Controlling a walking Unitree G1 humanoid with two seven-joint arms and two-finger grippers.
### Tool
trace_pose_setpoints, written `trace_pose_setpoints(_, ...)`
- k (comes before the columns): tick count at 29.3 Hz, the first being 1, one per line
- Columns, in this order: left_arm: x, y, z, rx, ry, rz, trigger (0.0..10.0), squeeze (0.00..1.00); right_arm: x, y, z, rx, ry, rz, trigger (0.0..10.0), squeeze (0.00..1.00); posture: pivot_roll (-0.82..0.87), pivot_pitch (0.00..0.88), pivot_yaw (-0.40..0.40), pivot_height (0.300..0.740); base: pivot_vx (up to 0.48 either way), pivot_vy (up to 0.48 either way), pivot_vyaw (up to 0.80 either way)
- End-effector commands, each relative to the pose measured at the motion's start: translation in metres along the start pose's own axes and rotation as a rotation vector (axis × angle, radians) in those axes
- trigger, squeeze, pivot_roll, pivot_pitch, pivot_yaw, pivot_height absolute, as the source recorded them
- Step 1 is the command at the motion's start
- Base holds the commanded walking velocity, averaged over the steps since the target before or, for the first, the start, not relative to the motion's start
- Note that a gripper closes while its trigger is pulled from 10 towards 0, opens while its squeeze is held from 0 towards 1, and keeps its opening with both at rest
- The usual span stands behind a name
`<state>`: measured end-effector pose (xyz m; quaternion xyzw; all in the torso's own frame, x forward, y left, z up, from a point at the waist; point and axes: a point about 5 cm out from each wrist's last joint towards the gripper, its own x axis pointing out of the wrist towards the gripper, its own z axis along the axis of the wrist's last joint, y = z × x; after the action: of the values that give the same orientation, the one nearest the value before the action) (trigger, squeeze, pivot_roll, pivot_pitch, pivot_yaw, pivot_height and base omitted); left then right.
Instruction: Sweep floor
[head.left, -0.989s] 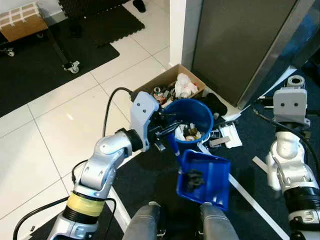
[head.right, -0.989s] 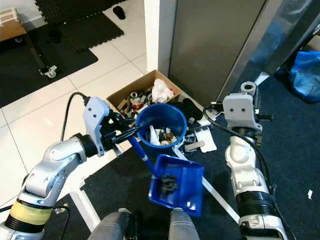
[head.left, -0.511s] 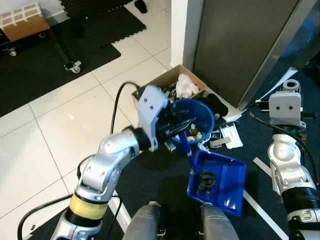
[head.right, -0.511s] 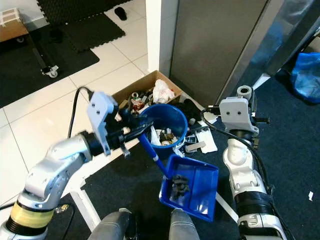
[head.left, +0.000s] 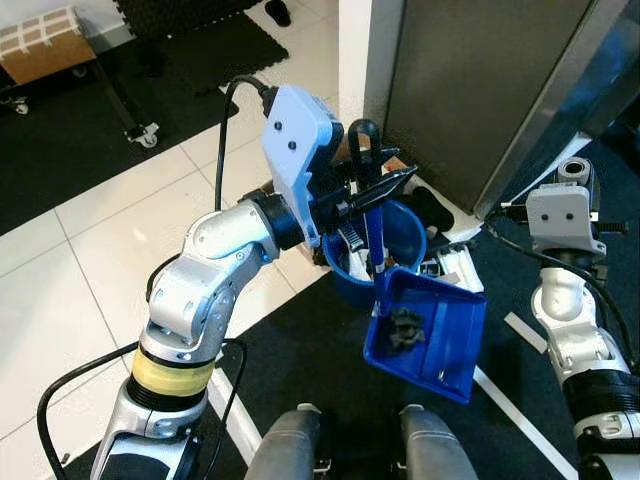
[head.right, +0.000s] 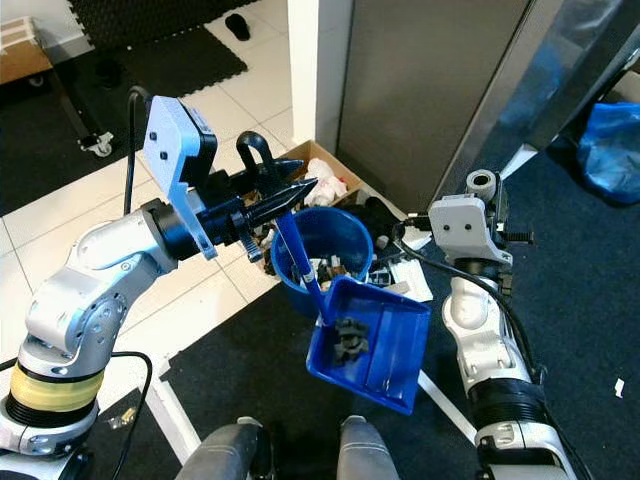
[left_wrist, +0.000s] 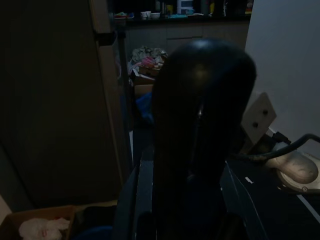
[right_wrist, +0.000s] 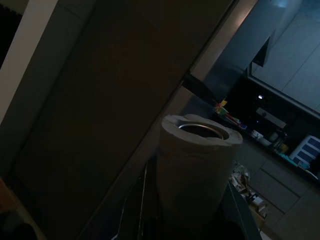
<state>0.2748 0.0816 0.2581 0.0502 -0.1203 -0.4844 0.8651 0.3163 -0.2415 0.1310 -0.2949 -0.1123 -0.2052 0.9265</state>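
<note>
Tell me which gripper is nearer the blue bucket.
Left. The left gripper hangs just above the blue bucket, clamped on the handle of the blue dustpan. The right gripper is off to the bucket's right, holding a white pole end.

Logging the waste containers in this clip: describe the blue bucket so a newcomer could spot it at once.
Find the tall grey panel beside the white pillar. At its foot, on the dark mat, stands the blue bucket, round, open-topped and holding litter. Unlike the brown cardboard box behind it and the flat blue dustpan in front, it is deep and cylindrical.
</note>
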Motion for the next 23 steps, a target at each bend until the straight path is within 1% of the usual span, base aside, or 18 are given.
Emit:
trace_pose_setpoints(1,-0.003,0.006,0.024,0.081,-0.076,0.022,10.0,0.00,0.002,-0.001,0.003,-0.027,-0.035,0.004,10.0,0.00,-0.04,0.120,0.016,0.740,0.000,0.000,0.00)
trace_pose_setpoints(6,-0.002,0.008,0.032,0.087,-0.104,0.023,10.0,0.00,0.002,0.000,0.002,-0.028,-0.034,0.006,10.0,0.00,-0.03,0.118,0.014,0.740,0.000,0.000,0.00)
trace_pose_setpoints(8,0.005,0.008,0.041,0.084,-0.151,0.008,10.0,0.00,0.002,0.002,0.001,-0.029,-0.032,0.012,10.0,0.00,-0.03,0.115,0.012,0.740,0.000,0.000,0.00)
trace_pose_setpoints(9,0.009,0.008,0.045,0.095,-0.165,0.002,10.0,0.00,0.002,0.004,0.002,-0.028,-0.034,0.016,10.0,0.00,-0.04,0.112,0.015,0.740,0.000,0.000,0.00)
trace_pose_setpoints(13,0.011,0.009,0.049,0.116,-0.175,0.004,10.0,0.00,0.002,0.005,0.003,-0.026,-0.039,0.018,10.0,0.00,-0.04,0.110,0.019,0.740,0.000,0.000,0.00)
trace_pose_setpoints(15,0.010,0.014,0.053,0.151,-0.179,0.025,10.0,0.00,0.002,0.004,0.003,-0.025,-0.040,0.016,10.0,0.00,-0.04,0.109,0.021,0.740,0.000,0.000,0.00)
trace_pose_setpoints(16,0.008,0.019,0.059,0.175,-0.192,0.045,10.0,0.00,0.001,0.003,0.001,-0.026,-0.037,0.015,10.0,0.00,-0.04,0.109,0.021,0.740,0.000,0.000,0.00)
trace_pose_setpoints(17,0.008,0.019,0.059,0.175,-0.192,0.045,10.0,0.00,0.001,0.003,0.001,-0.026,-0.037,0.015,10.0,0.00,-0.04,0.109,0.021,0.740,0.000,0.000,0.00)
trace_pose_setpoints(18,0.006,0.030,0.070,0.257,-0.205,0.085,10.0,0.00,-0.001,0.003,-0.002,-0.027,-0.030,0.016,10.0,0.00,-0.04,0.109,0.020,0.740,0.000,0.000,0.00)
trace_pose_setpoints(20,0.004,0.037,0.074,0.325,-0.192,0.105,10.0,0.00,-0.002,0.004,-0.003,-0.024,-0.028,0.018,10.0,0.00,-0.03,0.110,0.020,0.740,0.000,0.000,0.00)
trace_pose_setpoints(21,0.004,0.037,0.074,0.325,-0.192,0.105,10.0,0.00,-0.002,0.004,-0.003,-0.024,-0.028,0.018,10.0,0.00,-0.03,0.110,0.020,0.740,0.000,0.000,0.00)
trace_pose_setpoints(23,0.003,0.042,0.074,0.366,-0.173,0.116,10.0,0.00,-0.001,0.005,-0.002,-0.021,-0.030,0.020,10.0,0.00,-0.03,0.110,0.020,0.740,0.000,0.000,0.00)
